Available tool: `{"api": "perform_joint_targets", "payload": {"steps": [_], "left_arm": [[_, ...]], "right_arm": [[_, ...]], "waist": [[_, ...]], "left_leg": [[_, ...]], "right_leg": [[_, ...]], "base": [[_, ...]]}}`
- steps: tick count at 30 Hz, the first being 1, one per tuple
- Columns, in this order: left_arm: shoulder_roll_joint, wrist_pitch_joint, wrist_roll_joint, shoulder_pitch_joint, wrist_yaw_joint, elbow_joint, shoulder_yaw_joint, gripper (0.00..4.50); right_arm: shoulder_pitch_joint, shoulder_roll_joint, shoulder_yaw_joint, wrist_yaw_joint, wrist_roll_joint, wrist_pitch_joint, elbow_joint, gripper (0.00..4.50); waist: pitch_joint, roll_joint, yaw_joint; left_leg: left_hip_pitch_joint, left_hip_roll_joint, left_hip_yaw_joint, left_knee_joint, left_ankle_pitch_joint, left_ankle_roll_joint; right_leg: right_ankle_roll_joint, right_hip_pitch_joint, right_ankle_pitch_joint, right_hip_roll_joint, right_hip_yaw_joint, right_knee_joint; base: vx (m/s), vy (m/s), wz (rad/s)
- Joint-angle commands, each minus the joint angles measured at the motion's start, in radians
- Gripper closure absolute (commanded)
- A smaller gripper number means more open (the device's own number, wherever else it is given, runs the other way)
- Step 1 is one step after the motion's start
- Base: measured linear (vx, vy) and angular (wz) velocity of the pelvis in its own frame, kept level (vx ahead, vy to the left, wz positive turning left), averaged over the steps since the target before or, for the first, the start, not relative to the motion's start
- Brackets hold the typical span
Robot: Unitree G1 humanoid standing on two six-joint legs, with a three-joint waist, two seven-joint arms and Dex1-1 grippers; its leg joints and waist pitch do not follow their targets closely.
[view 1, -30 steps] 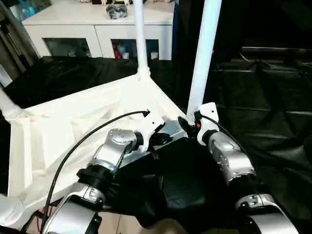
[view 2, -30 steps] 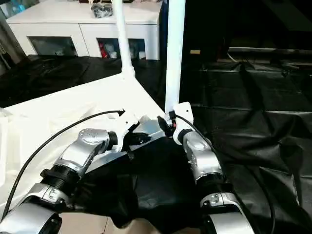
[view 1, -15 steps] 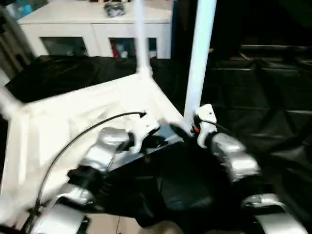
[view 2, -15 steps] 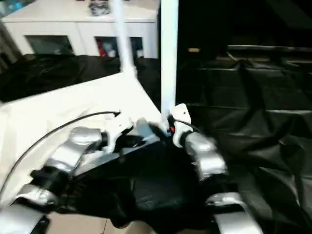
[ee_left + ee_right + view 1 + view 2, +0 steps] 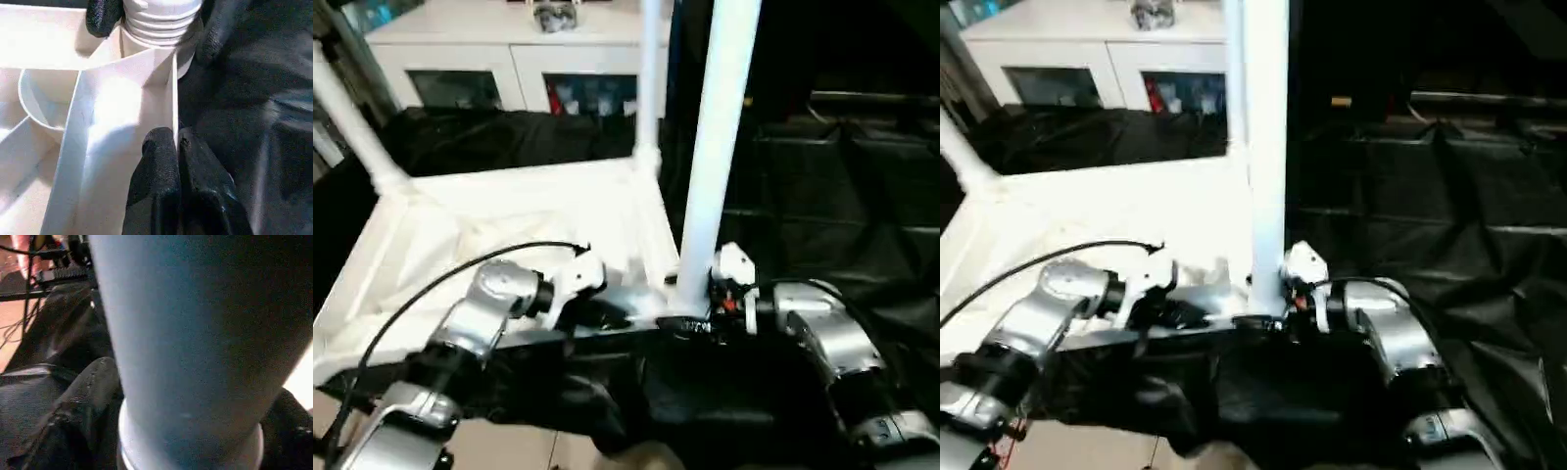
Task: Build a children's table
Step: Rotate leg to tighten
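From the head camera, I see the tabletop (image 5: 509,211) lying upside down on the black cloth (image 5: 862,196), ribs up, with legs standing in its sockets. My left gripper (image 5: 597,313) sits at the near edge of the tabletop, just left of the near leg (image 5: 715,157). My right gripper (image 5: 690,323) is at the foot of that same leg, on its right side, with a finger on each side of the base. A far leg (image 5: 649,88) rises beyond both grippers, and another leg (image 5: 352,127) slants up well off to the left of my left gripper. Behind it all stands a white cabinet (image 5: 519,49).

On the left wrist camera, my left fingers (image 5: 161,186) are pressed together on a thin upright rib (image 5: 174,98) of the tabletop, pinching it. Straight ahead of them is the threaded end of the near leg (image 5: 161,19) seated in its corner socket, and the two black fingertips (image 5: 102,17) of the other gripper stand on either side of it.

On the right wrist camera, the near leg (image 5: 195,333) rises right in front of me. My right fingers (image 5: 83,406) are spread, one on each side of its base; I cannot tell whether they press on it.
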Motion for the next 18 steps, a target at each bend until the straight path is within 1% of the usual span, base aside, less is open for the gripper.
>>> {"api": "perform_joint_targets", "payload": {"steps": [1,5,7,9,10,12,13,14,15,16,17,18], "left_arm": [[-0.026,-0.015,-0.033,-0.002,-0.040,-0.051,-0.039,4.50],[-0.026,-0.005,-0.036,0.002,-0.046,-0.061,-0.038,4.50],[-0.030,-0.001,-0.038,0.002,-0.044,-0.062,-0.034,4.50],[-0.039,0.008,-0.042,0.000,-0.034,-0.063,-0.029,4.50],[-0.045,0.012,-0.044,-0.002,-0.025,-0.062,-0.025,4.50],[-0.073,0.042,-0.027,-0.022,0.053,-0.044,-0.014,4.50],[-0.086,0.044,-0.019,-0.032,0.085,-0.029,-0.008,4.50],[-0.101,0.047,-0.012,-0.041,0.116,-0.013,-0.001,4.50],[-0.121,0.054,-0.001,-0.054,0.163,0.008,0.008,4.50],[-0.145,0.057,0.012,-0.071,0.218,0.035,0.017,4.50],[-0.151,0.057,0.015,-0.076,0.233,0.042,0.019,4.50],[-0.178,0.072,0.032,-0.094,0.301,0.069,0.027,4.50]], "right_arm": [[0.009,0.018,0.056,0.022,-0.003,0.025,-0.020,1.07],[0.019,0.021,0.066,0.022,0.005,0.041,-0.043,1.37],[0.022,0.023,0.068,0.019,0.006,0.048,-0.047,1.46],[0.024,0.031,0.066,0.000,0.002,0.054,-0.046,1.66],[0.024,0.039,0.062,-0.017,-0.001,0.056,-0.041,1.66],[0.012,0.074,0.036,-0.119,-0.025,0.079,-0.002,1.73],[0.005,0.088,0.028,-0.167,-0.038,0.075,0.018,1.74],[-0.001,0.103,0.019,-0.217,-0.050,0.071,0.038,1.75],[-0.010,0.124,0.009,-0.288,-0.068,0.069,0.065,1.75],[-0.022,0.149,-0.004,-0.375,-0.086,0.070,0.098,1.76],[-0.026,0.156,-0.008,-0.399,-0.091,0.071,0.107,1.76],[-0.036,0.190,-0.026,-0.481,-0.094,0.076,0.131,1.76]], "waist": [[-0.056,-0.008,-0.001],[-0.057,-0.010,0.002],[-0.058,-0.009,0.002],[-0.057,-0.009,0.003],[-0.057,-0.009,0.003],[-0.054,-0.010,-0.001],[-0.053,-0.010,-0.001],[-0.052,-0.011,-0.003],[-0.050,-0.011,-0.005],[-0.049,-0.012,-0.010],[-0.047,-0.012,-0.016],[-0.050,-0.013,-0.019]], "left_leg": [[0.000,0.019,0.005,-0.067,-0.246,0.074],[-0.002,0.017,0.005,-0.065,-0.227,0.072],[-0.001,0.017,0.005,-0.065,-0.220,0.074],[-0.001,0.017,0.006,-0.065,-0.224,0.073],[-0.002,0.017,0.006,-0.065,-0.226,0.071],[-0.002,0.016,0.005,-0.067,-0.232,0.059],[-0.002,0.014,0.005,-0.068,-0.242,0.055],[0.001,0.013,0.004,-0.068,-0.256,0.046],[0.001,0.012,0.004,-0.069,-0.262,0.042],[0.003,0.009,0.003,-0.069,-0.276,0.032],[0.004,0.007,0.000,-0.072,-0.284,0.017],[0.004,0.006,-0.001,-0.070,-0.287,0.015]], "right_leg": [[-0.243,0.052,-0.263,-0.040,0.034,-0.072],[-0.245,0.054,-0.236,-0.039,0.034,-0.069],[-0.246,0.054,-0.229,-0.039,0.033,-0.069],[-0.245,0.053,-0.235,-0.038,0.033,-0.069],[-0.244,0.053,-0.241,-0.039,0.033,-0.070],[-0.236,0.052,-0.268,-0.039,0.034,-0.072],[-0.230,0.052,-0.288,-0.040,0.033,-0.074],[-0.216,0.050,-0.330,-0.041,0.033,-0.079],[-0.209,0.048,-0.349,-0.040,0.034,-0.081],[-0.195,0.046,-0.385,-0.040,0.033,-0.085],[-0.181,0.046,-0.417,-0.039,0.031,-0.088],[-0.170,0.048,-0.425,-0.040,0.032,-0.089]], "base": [[0.000,0.000,0.00],[0.000,0.000,0.00],[0.000,0.000,0.00],[0.000,0.000,0.00],[0.000,0.000,0.00],[0.000,0.000,0.00],[0.000,0.000,0.00],[0.000,0.000,0.00],[0.000,0.000,0.00],[0.000,0.000,0.00],[0.000,0.000,0.00],[0.000,0.000,0.00]]}}
